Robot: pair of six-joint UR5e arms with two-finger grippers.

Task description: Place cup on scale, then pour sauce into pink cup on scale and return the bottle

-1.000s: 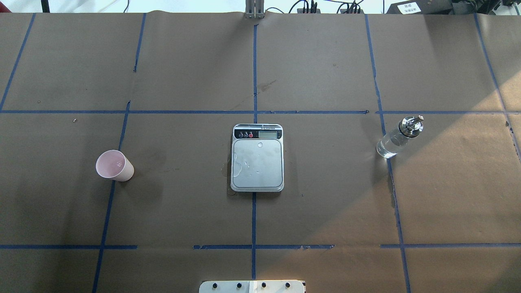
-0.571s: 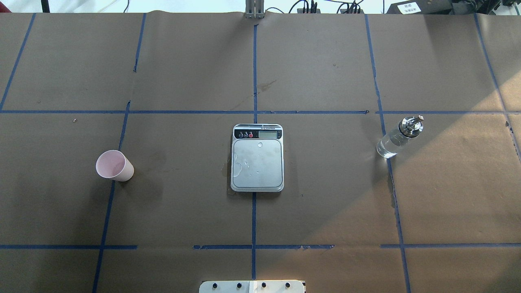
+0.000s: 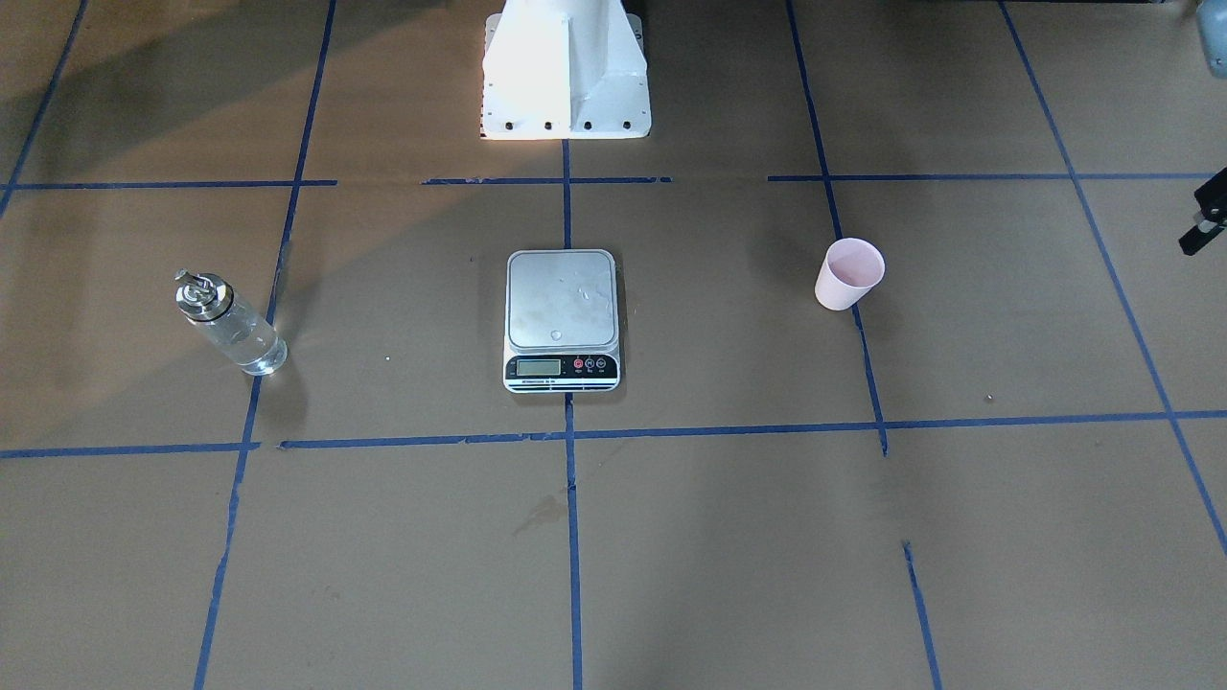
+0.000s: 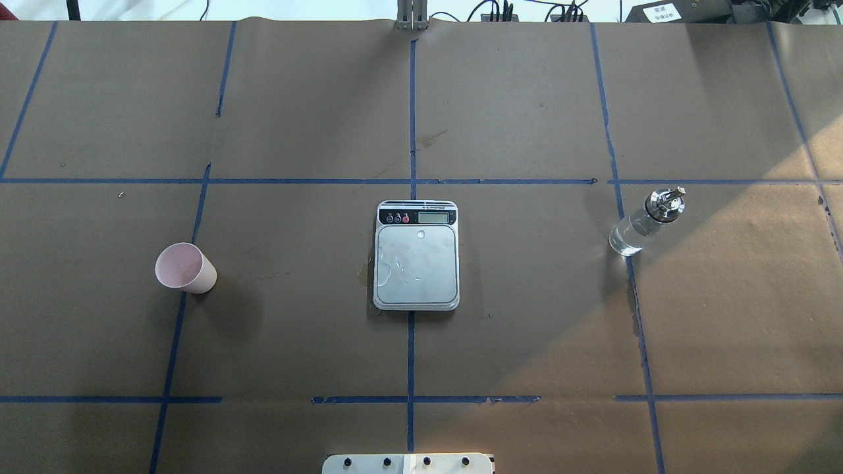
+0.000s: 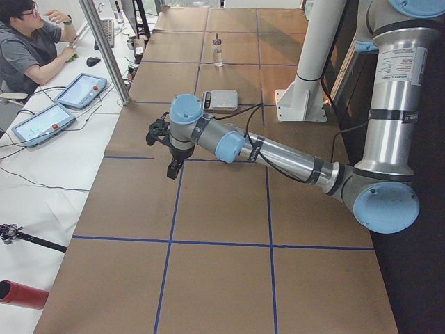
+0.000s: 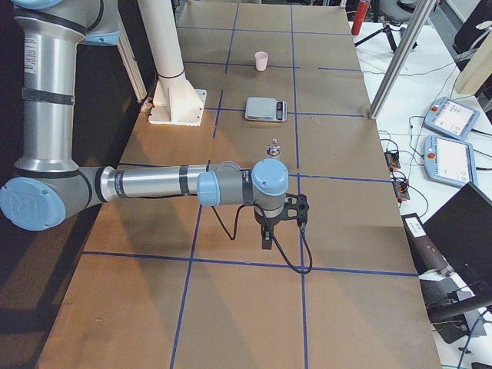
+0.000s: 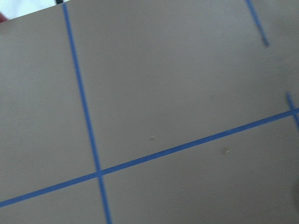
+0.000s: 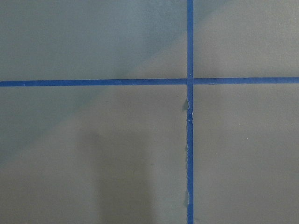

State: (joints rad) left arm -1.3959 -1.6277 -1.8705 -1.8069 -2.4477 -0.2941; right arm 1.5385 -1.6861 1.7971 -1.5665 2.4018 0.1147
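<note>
The pale pink cup stands upright on the brown paper on my left side, apart from everything else. At the table's middle lies the scale, with only a few drops on its steel plate. On my right side the glass bottle stands upright with clear sauce inside and its silver cap on. My left gripper hangs over bare paper well out beyond the cup. My right gripper hovers outboard of the bottle. I cannot tell whether either is open. Both wrist views show only paper and tape.
Blue tape lines grid the brown paper. The white robot pedestal stands at the table's near edge behind the scale. A person sits at a side bench with tablets. More pendants lie beside the table.
Cup, scale and bottle stand where they were. Only the faint shading on the paper near the cup has shifted a little.
</note>
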